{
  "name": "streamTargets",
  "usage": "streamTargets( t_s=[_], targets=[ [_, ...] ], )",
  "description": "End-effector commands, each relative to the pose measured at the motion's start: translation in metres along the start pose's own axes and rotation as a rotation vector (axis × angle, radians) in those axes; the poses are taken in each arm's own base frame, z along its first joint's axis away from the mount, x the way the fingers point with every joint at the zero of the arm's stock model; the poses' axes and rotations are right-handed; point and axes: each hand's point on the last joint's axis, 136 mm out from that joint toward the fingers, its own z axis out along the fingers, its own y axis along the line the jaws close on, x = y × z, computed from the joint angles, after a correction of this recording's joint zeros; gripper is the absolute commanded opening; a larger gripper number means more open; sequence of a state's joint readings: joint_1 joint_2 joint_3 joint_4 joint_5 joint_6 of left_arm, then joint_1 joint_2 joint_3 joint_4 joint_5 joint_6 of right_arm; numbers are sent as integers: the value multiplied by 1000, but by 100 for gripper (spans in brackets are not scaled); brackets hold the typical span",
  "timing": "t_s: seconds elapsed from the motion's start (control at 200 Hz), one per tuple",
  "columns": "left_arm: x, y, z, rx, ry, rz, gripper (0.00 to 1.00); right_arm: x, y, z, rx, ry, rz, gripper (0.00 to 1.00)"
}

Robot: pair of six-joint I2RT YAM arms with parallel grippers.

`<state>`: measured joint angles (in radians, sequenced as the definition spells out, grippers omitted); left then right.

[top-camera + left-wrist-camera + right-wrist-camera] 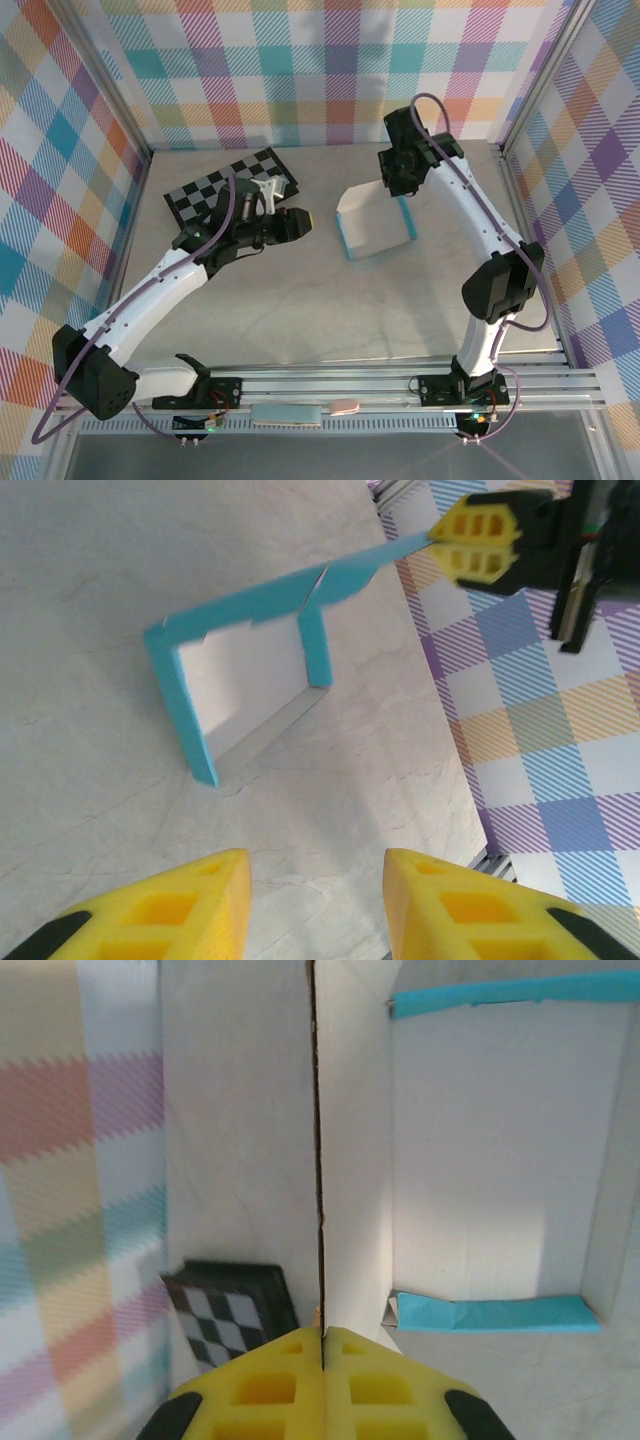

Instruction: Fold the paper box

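Observation:
The paper box (375, 228) stands half formed at mid-table, turquoise outside and white inside. In the left wrist view the paper box (250, 670) shows its pale floor and low turquoise walls. One long flap rises to the upper right. My right gripper (402, 195) is shut on that flap at the box's far right side, its yellow fingers (480, 538) pinching the thin card. From the right wrist, the card edge runs straight up from my right gripper (322, 1345), with the box's white inside (490, 1160) to its right. My left gripper (317, 900) stands open and empty, left of the box and clear of it.
A black-and-grey checkerboard (230, 185) lies at the back left behind my left arm. Plaid walls close in three sides. An aluminium rail (350, 380) runs along the near edge.

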<state>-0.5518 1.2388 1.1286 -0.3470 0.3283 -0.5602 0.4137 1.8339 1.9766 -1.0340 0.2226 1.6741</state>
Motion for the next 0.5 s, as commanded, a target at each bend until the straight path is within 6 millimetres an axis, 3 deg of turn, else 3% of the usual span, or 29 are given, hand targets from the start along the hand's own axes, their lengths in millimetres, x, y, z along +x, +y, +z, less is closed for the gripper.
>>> streamTargets(
  t_s=[0.0, 0.125, 0.285, 0.495],
  targets=[
    [6, 8, -6, -21, 7, -11, 39, -20, -7, -7, 63, -118, 256, 0],
    [9, 10, -5, -27, 14, -11, 39, -21, -24, 9, 192, -134, 363, 0],
    [15, 16, 0, -34, 32, -8, 39, -15, -29, 30, 243, -129, 445, 0],
    [24, 27, 5, -57, 50, -9, 39, -11, -32, 33, 293, -134, 400, 0]
  ],
)
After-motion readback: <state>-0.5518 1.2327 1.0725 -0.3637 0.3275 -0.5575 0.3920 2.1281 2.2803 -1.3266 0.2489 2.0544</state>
